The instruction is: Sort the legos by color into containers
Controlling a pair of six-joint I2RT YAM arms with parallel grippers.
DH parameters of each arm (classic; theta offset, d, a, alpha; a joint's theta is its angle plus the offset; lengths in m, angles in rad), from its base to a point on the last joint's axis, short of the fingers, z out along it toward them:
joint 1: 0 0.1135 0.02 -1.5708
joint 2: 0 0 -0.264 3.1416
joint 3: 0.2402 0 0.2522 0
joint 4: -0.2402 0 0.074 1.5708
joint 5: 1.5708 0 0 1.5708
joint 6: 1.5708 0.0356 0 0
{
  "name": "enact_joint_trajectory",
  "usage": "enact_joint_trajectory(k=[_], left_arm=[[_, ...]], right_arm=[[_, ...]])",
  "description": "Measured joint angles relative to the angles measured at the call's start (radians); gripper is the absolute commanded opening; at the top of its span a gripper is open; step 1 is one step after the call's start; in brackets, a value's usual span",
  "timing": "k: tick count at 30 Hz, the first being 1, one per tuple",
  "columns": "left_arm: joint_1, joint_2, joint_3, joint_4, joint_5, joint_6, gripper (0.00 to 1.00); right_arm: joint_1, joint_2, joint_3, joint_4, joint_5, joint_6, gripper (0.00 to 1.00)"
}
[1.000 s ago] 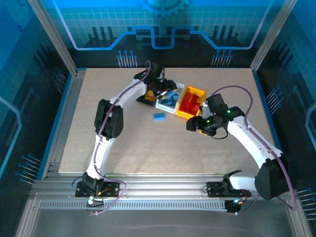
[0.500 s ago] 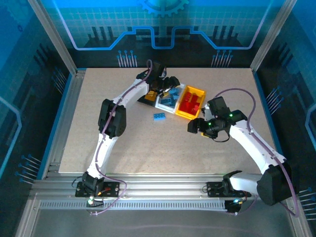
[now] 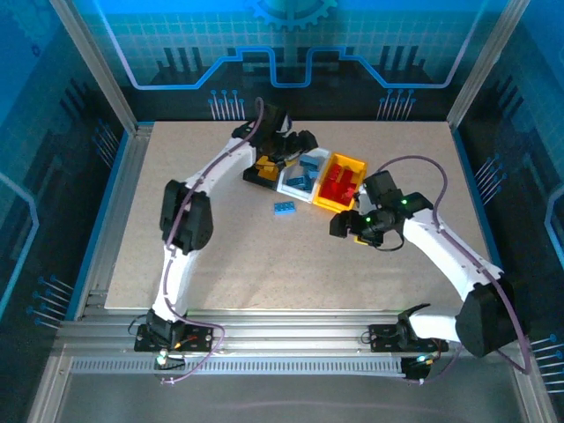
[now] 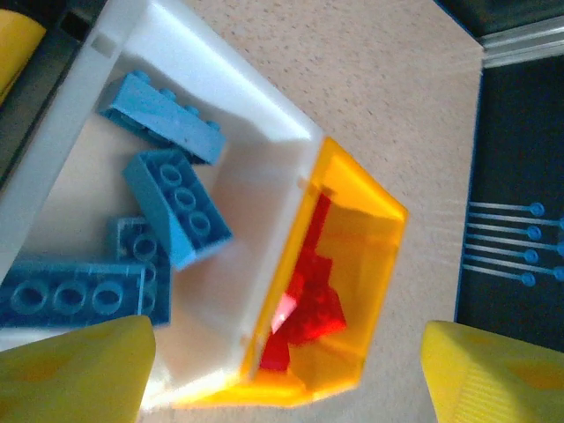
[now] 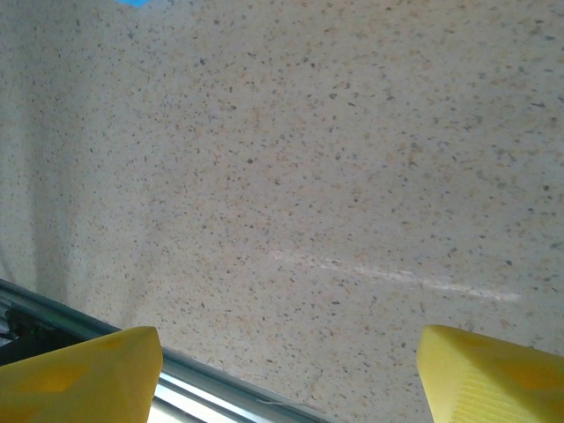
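No legible text, number or brand on the containers [image 4: 238, 88] or legos [image 4: 176, 207]. Beyond the worktop [image 3: 264, 256], just a letterless gear emblem [image 3: 291, 9] on the blue back wall [image 3: 176, 44].

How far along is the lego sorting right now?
Nearly done: blue bricks lie in the white bin, red bricks in the yellow bin, and yellow-orange bricks in the black bin. Nothing is in hand: the left claw hangs open above the bins, and the right claw is open over the table. Left: one loose blue brick on the table.

Robot lab enclosure: aluminium frame [image 3: 92, 63], blue circuit-print walls [image 3: 370, 40].
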Motion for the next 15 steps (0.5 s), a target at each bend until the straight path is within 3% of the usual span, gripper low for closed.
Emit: enact_joint_trajectory(k=[8,15], left_arm=[[-0.001,-0.55,-0.494,-0.058,-0.093,0.13,0.83],[-0.001,-0.95,-0.927,-0.147,-0.158,0.128,0.88]], right_arm=[[0.091,0.166,0.14,0.026,0.02,-0.02,0.78],[0.253,0.336,0.313,0.043,0.2,-0.038,0.83]])
